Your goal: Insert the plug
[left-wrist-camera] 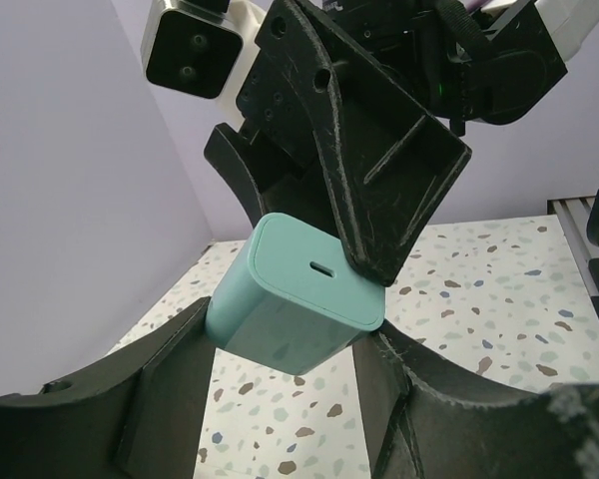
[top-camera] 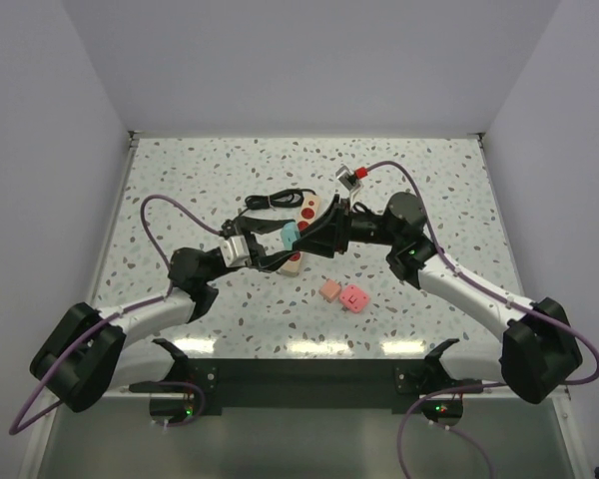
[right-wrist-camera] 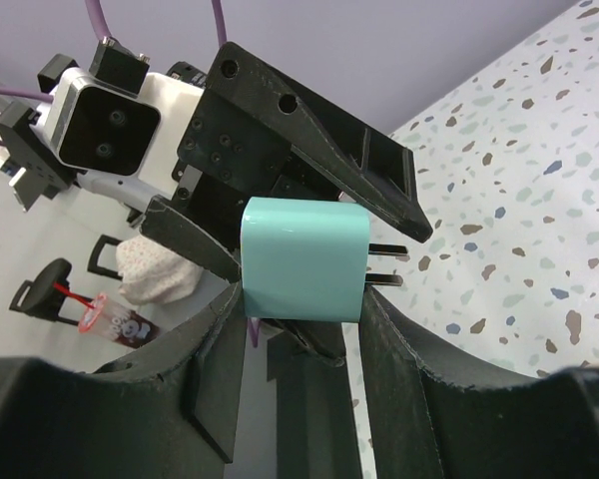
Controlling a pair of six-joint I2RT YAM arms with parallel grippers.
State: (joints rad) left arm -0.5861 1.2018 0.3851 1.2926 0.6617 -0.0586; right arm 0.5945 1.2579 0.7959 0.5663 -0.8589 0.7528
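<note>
Top external view: on the speckled worktop [top-camera: 449, 190] a cream power strip [top-camera: 310, 211] lies under the meeting arms, partly hidden by them. A black cable [top-camera: 270, 202] is coiled just behind it, and two pink blocks [top-camera: 329, 290] [top-camera: 354, 297] sit nearer the bases. The teal plug [top-camera: 290, 234] is held above the strip. The right pincer [right-wrist-camera: 301, 299] clamps its body narrowly, prongs sticking out sideways. The left pincer [left-wrist-camera: 290, 334] presses both its fingers against the plug's sides.
</note>
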